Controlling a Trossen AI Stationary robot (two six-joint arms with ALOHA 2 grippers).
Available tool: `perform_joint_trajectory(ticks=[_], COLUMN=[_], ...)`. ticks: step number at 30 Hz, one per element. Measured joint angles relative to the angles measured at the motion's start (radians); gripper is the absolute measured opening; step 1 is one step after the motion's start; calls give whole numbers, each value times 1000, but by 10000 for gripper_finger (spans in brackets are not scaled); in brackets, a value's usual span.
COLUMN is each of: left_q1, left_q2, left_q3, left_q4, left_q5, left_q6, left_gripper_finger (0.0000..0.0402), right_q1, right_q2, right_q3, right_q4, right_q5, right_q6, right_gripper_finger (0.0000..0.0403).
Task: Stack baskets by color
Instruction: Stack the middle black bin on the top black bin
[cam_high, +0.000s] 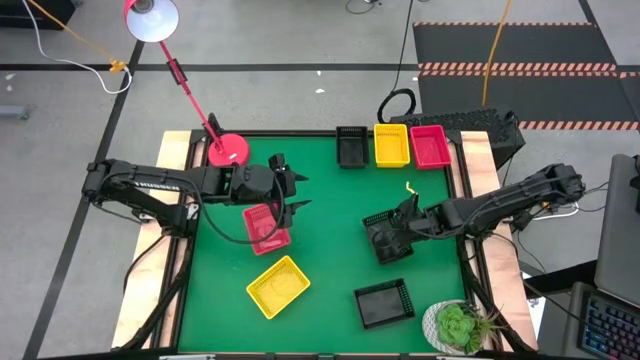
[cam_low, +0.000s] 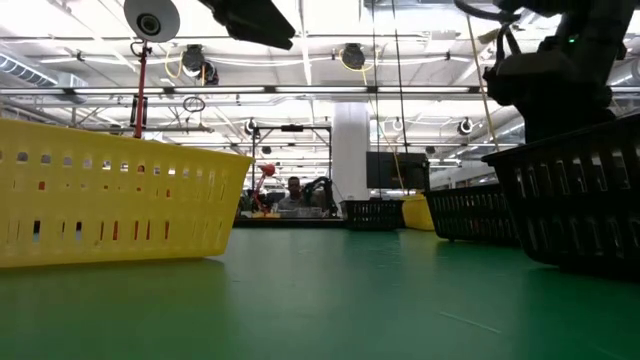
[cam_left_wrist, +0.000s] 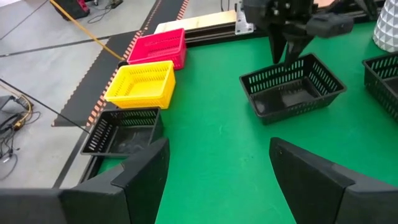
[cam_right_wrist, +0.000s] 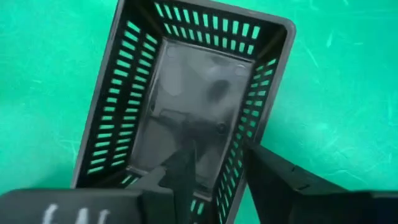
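Right gripper (cam_right_wrist: 214, 168) over the black basket (cam_right_wrist: 193, 99) on the table (cam_high: 330, 215), jaws parted narrowly astride its near wall, one inside, one outside. Left gripper (cam_high: 296, 192) jaws wide, red basket (cam_high: 266, 228) just below them.

You have three slotted plastic baskets (cam_high: 391, 145) side by side along the green tabletop's (cam_high: 330, 215) far edge; the right claw (cam_high: 400, 222) straddles a black slotted basket's (cam_high: 385, 238) wall.

Green tabletop (cam_high: 330, 215), far edge — black basket (cam_high: 351, 146), yellow basket (cam_high: 391, 144), red-pink basket (cam_high: 430, 145) in a row, red lamp base (cam_high: 228, 150) at a corner, loose baskets — red-pink (cam_high: 266, 228), yellow (cam_high: 278, 286), two black (cam_high: 385, 238) (cam_high: 384, 303), potted plant (cam_high: 458, 326) at the near edge
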Motion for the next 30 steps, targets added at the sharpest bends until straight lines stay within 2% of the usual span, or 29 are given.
perform_joint_trajectory(ticks=[5, 11, 18, 23, 26, 30], left_q1=[0, -9, -47, -71, -79, -91], left_q2=[0, 14, 69, 108, 132, 161], left_q3=[0, 0, 3, 1, 3, 13], left_q4=[6, 4, 74, 117, 169, 158], left_q5=[0, 0, -3, -2, -3, 10], left_q6=[-27, -62, -70, -61, -40, -13], left_gripper_finger=[278, 278, 278, 278, 278, 278], right_q1=[-6, -6, -6, -20, -32, -49], right_q2=[11, 10, 14, 18, 17, 16], right_q3=[0, -1, -72, -101, -119, -127], right_q4=[-11, -64, 4, 15, 28, 65], right_q5=[6, 70, 70, 64, 82, 83], right_q6=[-8, 1, 2, -1, -15, -74], right_gripper_finger=[143, 143, 137, 107, 70, 12])
